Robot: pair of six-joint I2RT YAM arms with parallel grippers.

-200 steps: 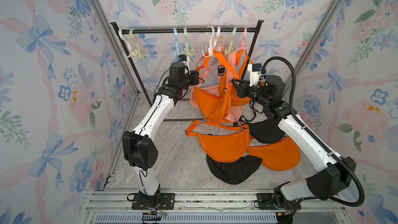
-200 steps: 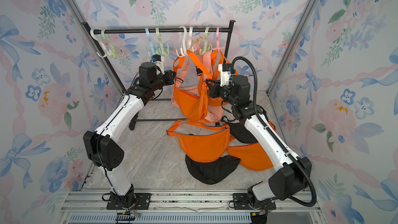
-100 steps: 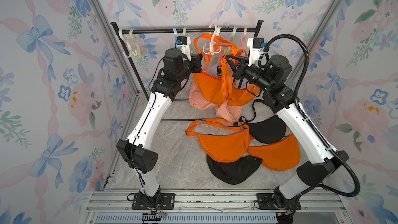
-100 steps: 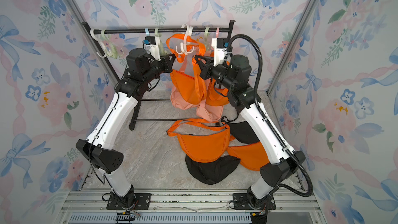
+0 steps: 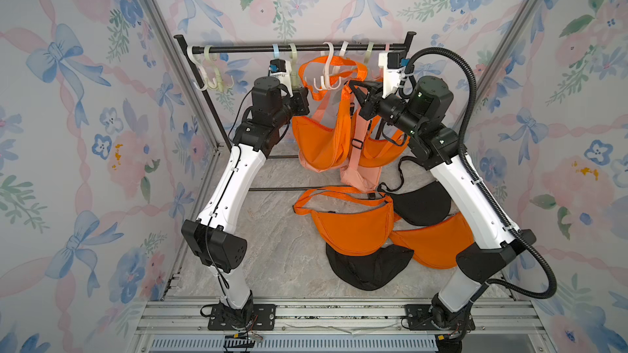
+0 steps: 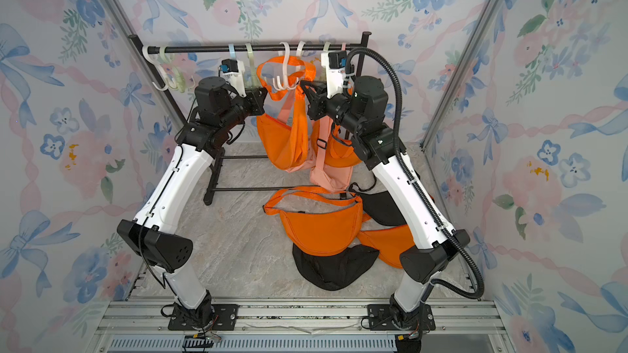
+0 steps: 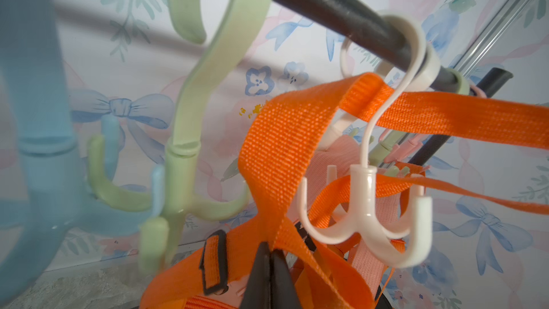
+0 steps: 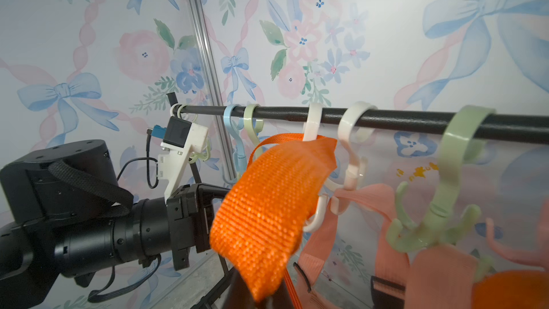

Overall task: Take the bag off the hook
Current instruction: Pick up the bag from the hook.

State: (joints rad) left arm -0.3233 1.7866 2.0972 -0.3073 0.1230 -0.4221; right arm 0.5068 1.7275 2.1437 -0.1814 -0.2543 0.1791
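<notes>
Crowded rail (image 5: 306,49) here: a peach bag (image 5: 358,176) hangs right behind mine, a green hook (image 7: 181,170) sits beside the white hook (image 5: 327,73), and more bags (image 5: 353,229) lie heaped on the floor (image 5: 272,249). Both my jaws are pinched tight on the strap (image 5: 334,62), left gripper (image 5: 306,96) on one side of that hook, right gripper (image 5: 353,89) on the other. The orange bag (image 5: 319,144) dangles between them, bright webbing loop riding round the hook's stem, above its prongs
</notes>
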